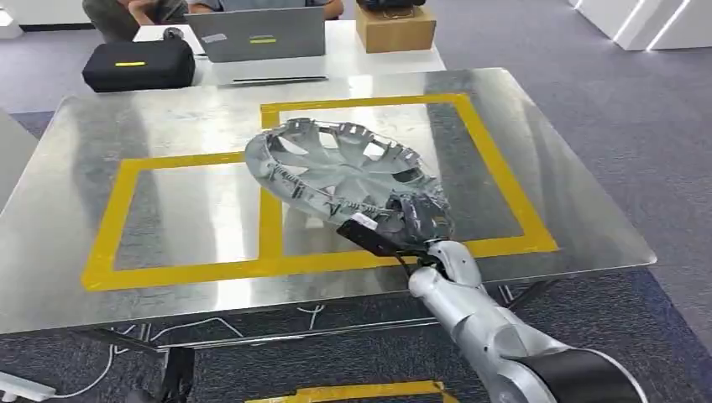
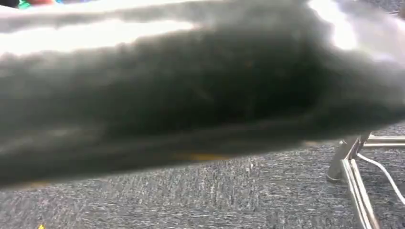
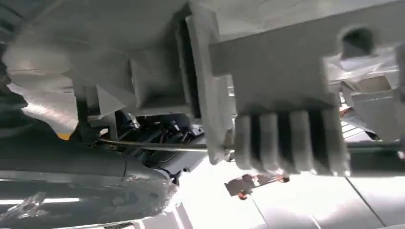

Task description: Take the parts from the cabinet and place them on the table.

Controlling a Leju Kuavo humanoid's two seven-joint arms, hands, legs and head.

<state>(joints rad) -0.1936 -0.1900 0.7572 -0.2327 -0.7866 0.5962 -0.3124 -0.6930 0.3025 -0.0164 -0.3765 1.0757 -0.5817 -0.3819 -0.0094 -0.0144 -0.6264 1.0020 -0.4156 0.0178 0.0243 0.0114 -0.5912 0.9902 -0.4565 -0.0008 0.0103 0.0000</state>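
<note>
Right hand grips the wheel cover at its five-o'clock rim, tilting it over the table centre, seemingly for set-down; left hand's state cannot be told.

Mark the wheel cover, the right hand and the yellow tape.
wheel cover [image 1: 336, 168], head view, on its spoked middle.
right hand [image 1: 417, 220], head view, on the fingers at the cover's rim.
yellow tape [image 1: 270, 225], head view, on the middle strip.

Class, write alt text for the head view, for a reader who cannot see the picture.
A robot's right hand holds a silver hubcap by its near edge, tilted over a shiny metal table marked with yellow tape rectangles. Behind it, a white desk carries a laptop, a black case and a cardboard box.
</note>
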